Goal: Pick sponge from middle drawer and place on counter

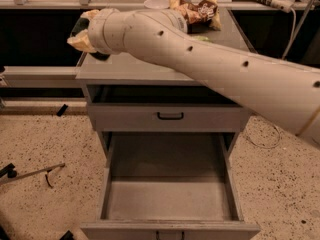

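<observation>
My gripper (81,30) is at the upper left, over the left edge of the counter (130,68). Its two pale fingers (79,42) are shut on a small dark thing, the sponge (78,27), which is mostly hidden between them and held above the counter top. My thick pale arm runs from the right edge across the counter to the gripper. The middle drawer (167,199) is pulled wide open below, and its flat grey floor is bare.
A shallower closed drawer with a black loop handle (170,116) sits above the open one. A brown snack bag (197,10) and a white bowl (156,3) stand at the back of the counter. Tools lie on the speckled floor at left (30,173).
</observation>
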`<action>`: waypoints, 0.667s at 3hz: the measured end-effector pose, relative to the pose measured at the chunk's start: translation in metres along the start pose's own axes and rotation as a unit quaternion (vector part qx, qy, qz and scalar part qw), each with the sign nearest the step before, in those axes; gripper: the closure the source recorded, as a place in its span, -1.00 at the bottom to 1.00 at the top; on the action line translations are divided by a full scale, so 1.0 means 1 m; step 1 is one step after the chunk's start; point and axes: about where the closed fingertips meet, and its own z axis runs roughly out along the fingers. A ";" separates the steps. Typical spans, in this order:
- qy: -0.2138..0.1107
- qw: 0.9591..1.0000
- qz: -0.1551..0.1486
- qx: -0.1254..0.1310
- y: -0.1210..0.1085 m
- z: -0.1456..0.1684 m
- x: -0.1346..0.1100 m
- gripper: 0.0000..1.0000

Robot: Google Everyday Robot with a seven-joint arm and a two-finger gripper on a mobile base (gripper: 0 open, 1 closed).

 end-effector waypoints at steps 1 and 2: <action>0.064 0.997 0.039 -0.016 -0.007 0.052 0.048 1.00; 0.130 0.988 0.078 -0.028 -0.017 0.100 0.108 1.00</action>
